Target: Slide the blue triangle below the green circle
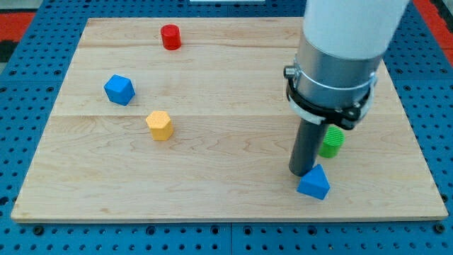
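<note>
The blue triangle (314, 183) lies near the view's bottom right of the wooden board (212, 177). The green circle (330, 142) stands just above and slightly right of it, partly hidden behind the rod. My tip (303, 172) rests on the board at the blue triangle's upper left edge, touching or almost touching it, and just left of the green circle.
A red cylinder (170, 37) stands at the view's top. A blue cube-like block (119, 89) sits at the left. A yellow-orange hexagonal block (160, 125) lies below and right of it. The arm's wide grey body hangs over the upper right.
</note>
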